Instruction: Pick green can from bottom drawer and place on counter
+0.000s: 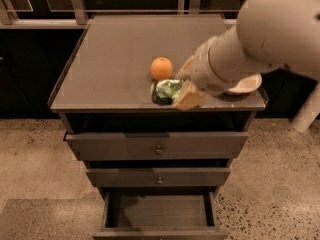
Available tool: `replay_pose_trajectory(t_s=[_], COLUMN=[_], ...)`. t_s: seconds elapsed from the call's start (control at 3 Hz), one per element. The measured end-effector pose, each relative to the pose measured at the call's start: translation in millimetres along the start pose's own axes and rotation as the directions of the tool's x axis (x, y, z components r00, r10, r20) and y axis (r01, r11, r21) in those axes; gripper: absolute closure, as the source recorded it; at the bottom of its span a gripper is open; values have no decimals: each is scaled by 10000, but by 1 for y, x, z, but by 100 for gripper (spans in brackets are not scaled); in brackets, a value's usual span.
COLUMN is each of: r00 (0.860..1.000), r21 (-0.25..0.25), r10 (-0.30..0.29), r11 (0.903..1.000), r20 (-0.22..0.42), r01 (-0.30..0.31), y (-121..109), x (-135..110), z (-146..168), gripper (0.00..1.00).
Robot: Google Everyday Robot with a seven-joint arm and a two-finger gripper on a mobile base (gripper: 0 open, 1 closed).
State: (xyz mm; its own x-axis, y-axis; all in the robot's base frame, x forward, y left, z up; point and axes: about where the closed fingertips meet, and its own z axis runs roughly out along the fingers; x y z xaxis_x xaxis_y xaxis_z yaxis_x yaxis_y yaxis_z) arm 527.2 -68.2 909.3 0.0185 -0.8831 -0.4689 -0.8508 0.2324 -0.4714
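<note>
You have the green can (164, 92) out of the bottom drawer (159, 213): your hand (176, 88) grips it at the bench (110, 59) front, beside the orange (161, 68). Only setting it down and letting go remains.

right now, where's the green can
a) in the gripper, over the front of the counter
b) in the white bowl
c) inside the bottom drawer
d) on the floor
a: the gripper is shut on the green can over the front of the counter, just in front of the orange, while the bottom drawer stands open with no can in it.
</note>
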Motion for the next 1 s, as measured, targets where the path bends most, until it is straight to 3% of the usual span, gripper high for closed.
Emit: replay_pose_trajectory(t_s=[0.33,0.67,1.0], r00=[9961,9959,9993], r21=[117,91,-113], r10=[-855,-882,-371], r11=[9962,9960,9992], r20=[-204,-219,-68], r01=[858,884,371], y=[-10,-10,-1], x=[-26,-27,-20], z=[-36,-38,-20], gripper=[100,100,100])
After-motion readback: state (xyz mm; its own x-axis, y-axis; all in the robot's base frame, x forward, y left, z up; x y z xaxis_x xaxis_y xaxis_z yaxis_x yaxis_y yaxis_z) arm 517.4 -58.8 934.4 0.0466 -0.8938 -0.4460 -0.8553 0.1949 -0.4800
